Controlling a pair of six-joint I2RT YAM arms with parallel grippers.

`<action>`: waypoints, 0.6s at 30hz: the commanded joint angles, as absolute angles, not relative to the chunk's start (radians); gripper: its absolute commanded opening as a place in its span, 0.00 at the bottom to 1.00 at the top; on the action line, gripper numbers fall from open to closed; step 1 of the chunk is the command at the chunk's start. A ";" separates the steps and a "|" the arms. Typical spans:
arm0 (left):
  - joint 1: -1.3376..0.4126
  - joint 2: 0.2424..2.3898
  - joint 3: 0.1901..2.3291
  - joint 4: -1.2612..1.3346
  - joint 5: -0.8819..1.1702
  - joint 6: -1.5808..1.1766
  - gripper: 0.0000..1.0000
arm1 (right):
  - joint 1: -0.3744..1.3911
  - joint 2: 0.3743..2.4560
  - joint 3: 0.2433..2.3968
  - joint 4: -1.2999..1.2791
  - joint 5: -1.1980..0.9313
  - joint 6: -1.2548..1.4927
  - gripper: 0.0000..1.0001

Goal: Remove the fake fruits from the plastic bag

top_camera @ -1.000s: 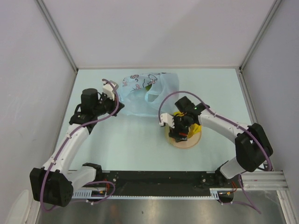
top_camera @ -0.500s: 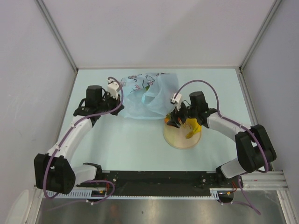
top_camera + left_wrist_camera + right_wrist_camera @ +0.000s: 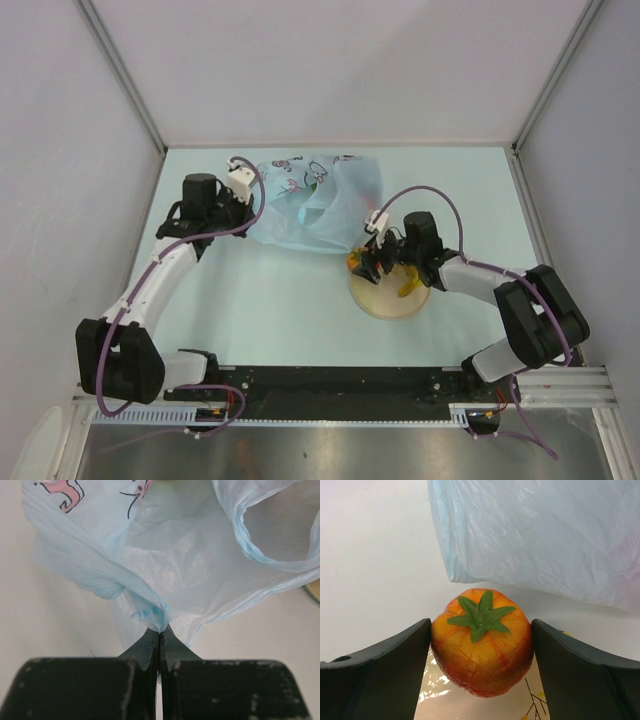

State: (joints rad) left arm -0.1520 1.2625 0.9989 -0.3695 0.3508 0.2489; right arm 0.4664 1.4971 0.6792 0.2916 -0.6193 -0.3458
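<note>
The light blue plastic bag (image 3: pixel 310 205) lies crumpled at the back of the table. My left gripper (image 3: pixel 243 192) is shut on a twisted corner of the bag (image 3: pixel 150 611) at its left side. A green fruit (image 3: pixel 318 181) shows faintly through the plastic. My right gripper (image 3: pixel 362 262) sits low at the back-left rim of the round tan plate (image 3: pixel 385 303). An orange-red fruit (image 3: pixel 481 640) with a green calyx is between its fingers (image 3: pixel 395 665), and both touch its sides. A yellow banana (image 3: pixel 410 285) lies on the plate.
Grey walls enclose the pale table on three sides. The bag's edge (image 3: pixel 530 540) hangs just beyond the orange-red fruit. Both arm bases and a black rail (image 3: pixel 340 385) run along the near edge.
My right gripper has moved from over the plate's middle to its back-left rim, staying at about the same height with the orange-red fruit. The left arm shifted a little and the bag stayed about where it was.
</note>
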 commanded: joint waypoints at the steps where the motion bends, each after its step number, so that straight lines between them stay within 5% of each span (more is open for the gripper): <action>1: -0.144 1.253 1.032 -0.361 0.380 0.258 0.00 | 0.480 1.497 0.676 0.359 -0.601 -0.324 0.86; 18: -0.146 1.186 0.959 -0.295 0.437 0.169 0.00 | 0.502 1.388 0.727 0.189 -0.578 -0.284 0.89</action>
State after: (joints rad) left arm -0.1516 1.2247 0.9741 -0.3325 0.4034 0.2016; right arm 0.4957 1.4597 0.6785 0.2424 -0.5678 -0.2695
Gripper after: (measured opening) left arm 0.008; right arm 0.891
